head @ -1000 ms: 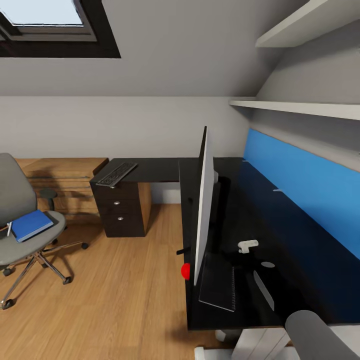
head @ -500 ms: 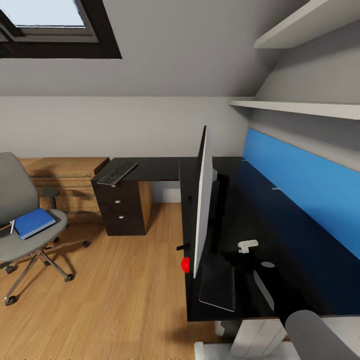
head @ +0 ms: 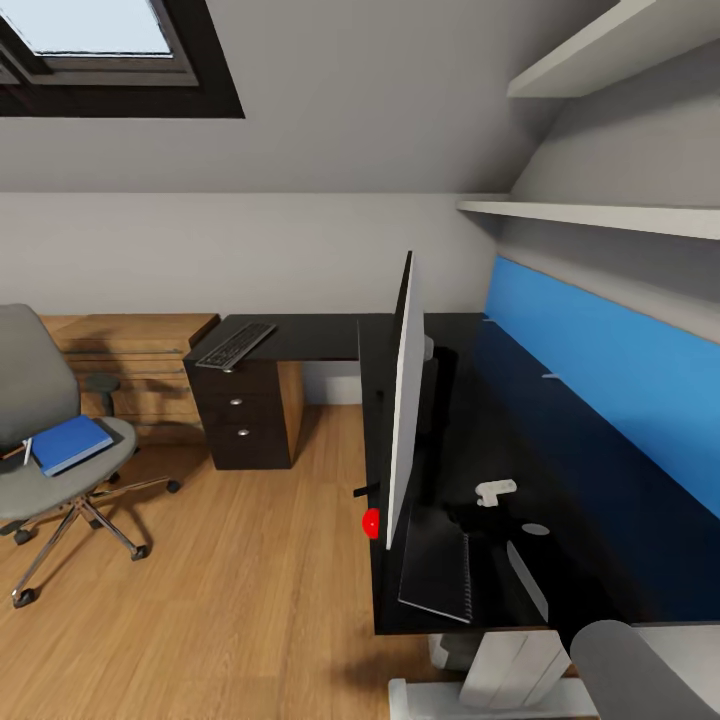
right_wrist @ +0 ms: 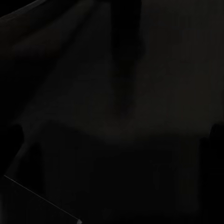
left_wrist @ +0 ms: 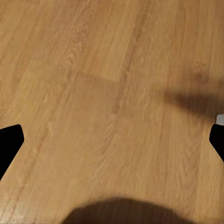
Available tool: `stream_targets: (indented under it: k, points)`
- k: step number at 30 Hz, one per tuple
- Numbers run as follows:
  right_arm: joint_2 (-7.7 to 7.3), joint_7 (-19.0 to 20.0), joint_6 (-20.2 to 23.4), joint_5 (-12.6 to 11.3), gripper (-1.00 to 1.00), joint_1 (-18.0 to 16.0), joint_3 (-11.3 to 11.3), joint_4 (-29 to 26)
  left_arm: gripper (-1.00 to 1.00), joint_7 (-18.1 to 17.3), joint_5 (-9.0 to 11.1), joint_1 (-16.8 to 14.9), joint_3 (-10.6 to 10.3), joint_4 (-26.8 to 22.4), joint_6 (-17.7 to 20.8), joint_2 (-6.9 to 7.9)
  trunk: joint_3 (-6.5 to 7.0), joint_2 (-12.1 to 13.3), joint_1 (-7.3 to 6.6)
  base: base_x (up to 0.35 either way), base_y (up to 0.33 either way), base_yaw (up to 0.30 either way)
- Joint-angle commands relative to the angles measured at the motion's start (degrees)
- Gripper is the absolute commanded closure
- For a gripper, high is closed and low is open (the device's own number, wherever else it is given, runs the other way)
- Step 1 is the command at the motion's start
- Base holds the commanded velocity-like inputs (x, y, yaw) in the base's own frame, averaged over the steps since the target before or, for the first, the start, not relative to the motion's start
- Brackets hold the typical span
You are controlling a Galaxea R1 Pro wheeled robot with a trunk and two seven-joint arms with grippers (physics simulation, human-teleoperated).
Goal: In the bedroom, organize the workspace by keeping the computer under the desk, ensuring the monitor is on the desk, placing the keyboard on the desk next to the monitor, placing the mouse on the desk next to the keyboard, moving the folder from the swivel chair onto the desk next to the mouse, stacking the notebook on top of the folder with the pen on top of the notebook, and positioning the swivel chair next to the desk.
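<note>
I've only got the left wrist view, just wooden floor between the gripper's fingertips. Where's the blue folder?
Observer: In the head view, the flat bright-blue folder lies on the seat of the grey padded swivel chair, on the robot's left.
Operator: And the keyboard?
Observer: The long black keyboard lies on the far wing of the black-topped desk, above the dark drawer unit.
Operator: Is the monitor on the desk?
Observer: Yes, the thin light-grey monitor stands on it, seen edge-on, with its red dot at the lower corner nearest the robot.
</note>
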Motion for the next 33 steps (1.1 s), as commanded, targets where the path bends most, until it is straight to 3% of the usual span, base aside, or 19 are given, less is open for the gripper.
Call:
stream_targets:
  k: [1,33]
  points:
    - [-0.07,-0.01,0.44,-0.29,-1.00,0.01,0.20,4.96,-1.00,0.27,-0.01,-0.03,-0.11,0.01,-0.18,-0.01,-0.06,-0.02,0.00,-0.003,0.000,0.000]
    - [-0.11,-0.01,0.44,-0.29,-1.00,0.01,0.12,5.01,-1.00,0.27,-0.01,-0.03,-0.11,0.00,-0.16,-0.01,-0.06,-0.02,0.00,-0.042,0.000,0.000]
